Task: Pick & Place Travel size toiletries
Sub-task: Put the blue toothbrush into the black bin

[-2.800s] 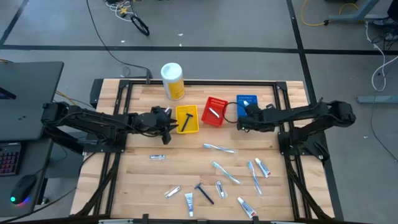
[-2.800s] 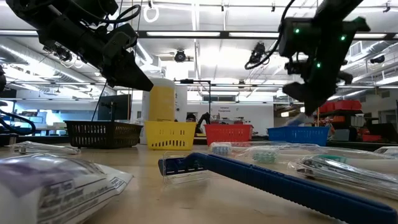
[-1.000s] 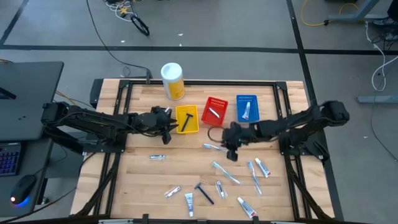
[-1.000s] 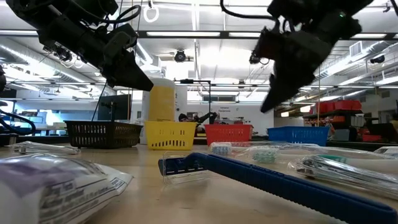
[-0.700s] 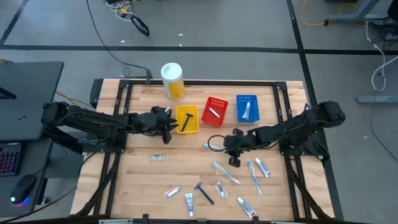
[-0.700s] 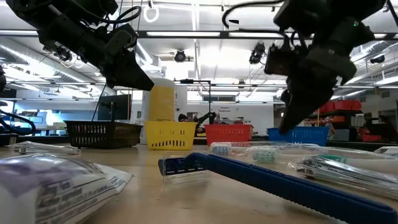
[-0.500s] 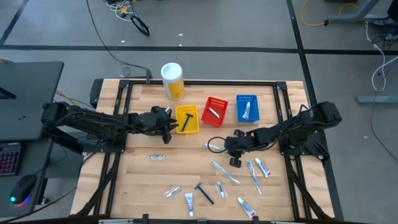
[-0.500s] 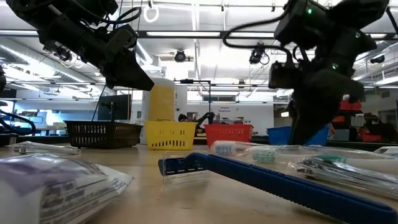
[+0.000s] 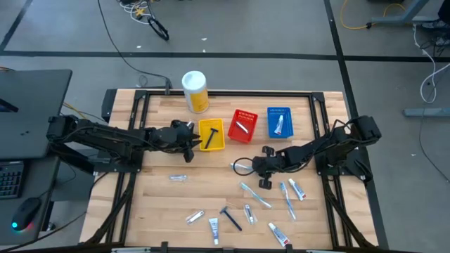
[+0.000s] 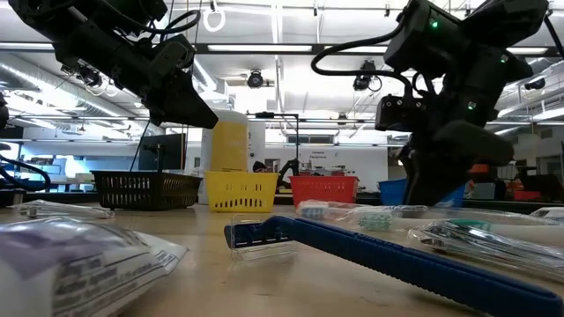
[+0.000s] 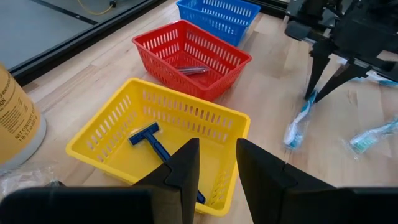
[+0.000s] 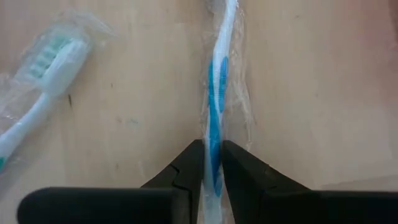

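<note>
The right gripper [image 12: 211,163] is down at the table [image 9: 155,204] near its middle, its jaws clamped on a wrapped blue-and-white toothbrush [image 12: 217,99] that lies flat on the wood. A second wrapped toothbrush [image 12: 38,93], with green bristles, lies just beside it.

The left gripper [image 11: 211,163] hovers by the yellow basket [image 11: 112,134], jaws slightly apart and holding nothing. A blue razor [image 11: 155,146] lies in that basket. Beside it stands the red basket [image 11: 217,71] with a small silver nail clipper inside, and beyond that the blue basket [image 9: 279,121], which holds a white tube [image 9: 278,125].

More toiletries are scattered over the near half of the table: a wrapped nail clipper alone on the left, a razor [image 9: 230,217], tubes and nail clippers near the front edge, and toothbrushes [image 9: 289,200] toward the right. A yellow canister [image 9: 195,91] stands at the far edge.
</note>
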`<action>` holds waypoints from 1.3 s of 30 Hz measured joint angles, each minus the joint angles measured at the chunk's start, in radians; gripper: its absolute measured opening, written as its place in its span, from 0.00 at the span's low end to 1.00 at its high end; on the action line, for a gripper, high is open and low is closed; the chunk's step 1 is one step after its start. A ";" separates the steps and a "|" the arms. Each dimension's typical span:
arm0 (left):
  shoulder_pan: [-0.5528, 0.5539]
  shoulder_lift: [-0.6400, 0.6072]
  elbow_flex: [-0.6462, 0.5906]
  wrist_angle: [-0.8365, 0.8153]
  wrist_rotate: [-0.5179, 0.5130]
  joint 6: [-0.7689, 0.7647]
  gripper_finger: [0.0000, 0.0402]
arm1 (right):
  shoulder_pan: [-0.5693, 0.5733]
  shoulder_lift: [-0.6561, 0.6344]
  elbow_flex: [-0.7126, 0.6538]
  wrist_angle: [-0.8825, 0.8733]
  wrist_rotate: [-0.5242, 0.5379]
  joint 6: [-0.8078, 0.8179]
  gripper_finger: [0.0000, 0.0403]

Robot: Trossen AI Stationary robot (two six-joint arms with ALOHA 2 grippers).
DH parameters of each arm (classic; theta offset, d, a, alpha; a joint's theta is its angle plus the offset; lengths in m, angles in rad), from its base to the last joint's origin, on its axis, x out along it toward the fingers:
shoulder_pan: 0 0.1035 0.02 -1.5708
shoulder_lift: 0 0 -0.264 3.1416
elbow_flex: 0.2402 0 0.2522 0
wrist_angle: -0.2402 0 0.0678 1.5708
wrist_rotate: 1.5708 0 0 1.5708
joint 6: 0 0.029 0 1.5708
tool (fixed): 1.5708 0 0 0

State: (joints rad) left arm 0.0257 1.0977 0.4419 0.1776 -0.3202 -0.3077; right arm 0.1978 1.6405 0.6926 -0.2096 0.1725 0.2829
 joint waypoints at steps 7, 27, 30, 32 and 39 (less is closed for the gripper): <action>0.000 0.000 0.000 0.000 0.000 0.000 0.28 | -0.003 -0.006 0.002 0.036 0.026 -0.010 0.05; 0.000 0.032 0.037 0.217 0.352 0.051 0.37 | 0.001 0.106 0.321 0.089 -0.050 -0.618 0.06; 0.009 0.083 0.056 0.225 0.436 -0.039 0.42 | 0.004 0.172 0.402 -0.047 0.033 -0.737 0.06; 0.011 0.134 0.073 0.228 0.486 -0.100 0.44 | 0.005 0.202 0.452 -0.083 0.113 -0.788 0.06; 0.011 0.309 0.101 0.220 0.550 -0.182 0.44 | 0.006 0.225 0.529 -0.080 0.226 -0.879 0.06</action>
State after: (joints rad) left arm 0.0364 1.4068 0.5427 0.3977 0.2302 -0.4900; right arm 0.2035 1.8658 1.2220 -0.2901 0.3983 -0.5957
